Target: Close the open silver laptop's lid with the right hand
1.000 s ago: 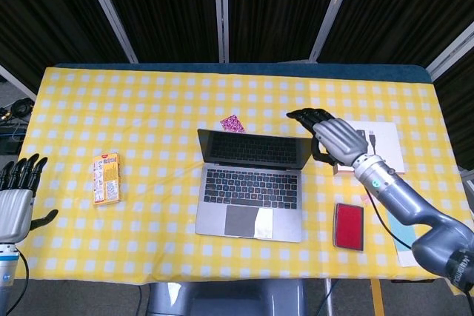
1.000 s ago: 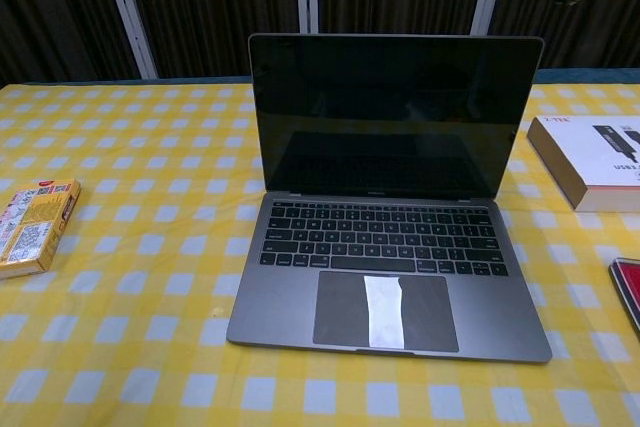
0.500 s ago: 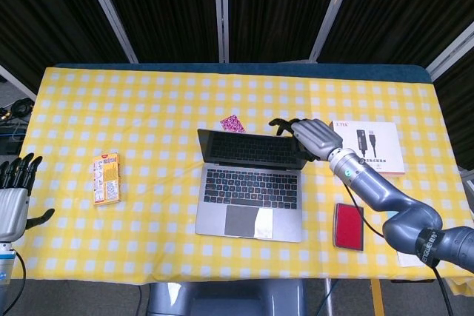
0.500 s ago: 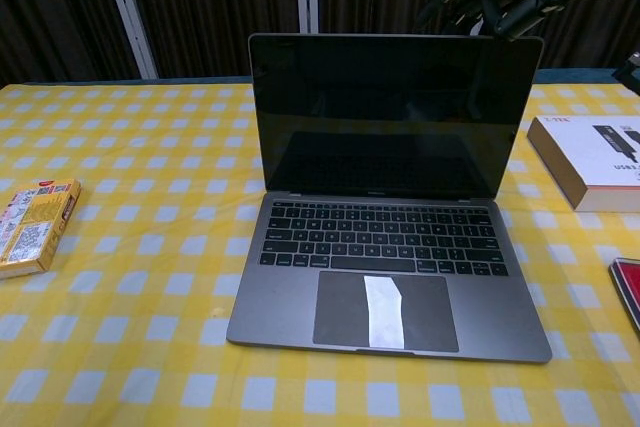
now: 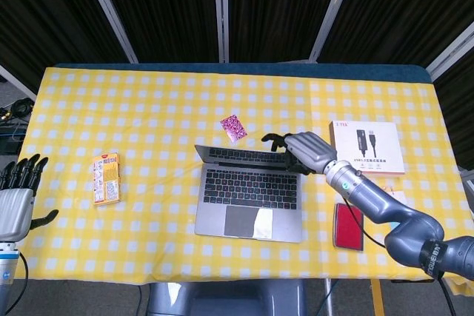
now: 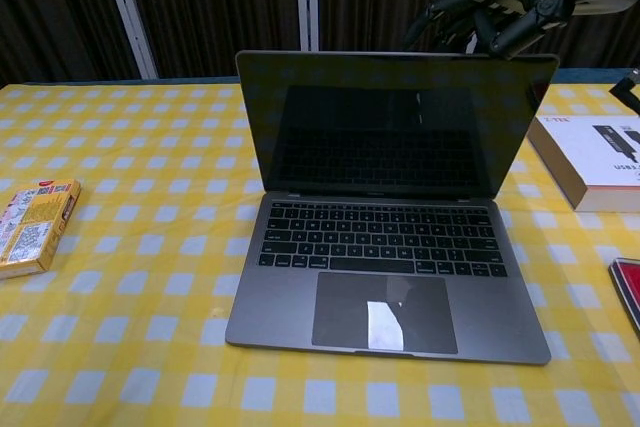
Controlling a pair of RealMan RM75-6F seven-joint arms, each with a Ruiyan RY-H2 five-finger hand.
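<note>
- The silver laptop (image 5: 249,192) sits near the middle of the yellow checked table (image 5: 148,109), keyboard facing the near edge, hinge running left to right. Its lid (image 6: 395,125) is up and tipped toward the keyboard.
- The right hand (image 5: 302,149) is at the lid's top edge, toward its right corner. Fingers (image 6: 447,9) are apart and curled over the top from the far side. It looks like they're touching the edge, but I can't say for sure from either view.
- So the bit that matters: the lid lies just on the near side of that hand, and its long edge runs left-right. My guess is the push has to go toward the near side and down, around the hinge line.
- The left hand (image 5: 16,205) is well off at the left edge of the table, fingers spread, holding nothing. The right hand is the closer one by far.
- Containers: a white box (image 5: 366,147) just right of the laptop, shut, so no idea what's inside. A small yellow packet (image 5: 107,179) lies to the left, also closed. Neither is in the lid's way.
- A red case (image 5: 349,225) lies flat to the near right.
</note>
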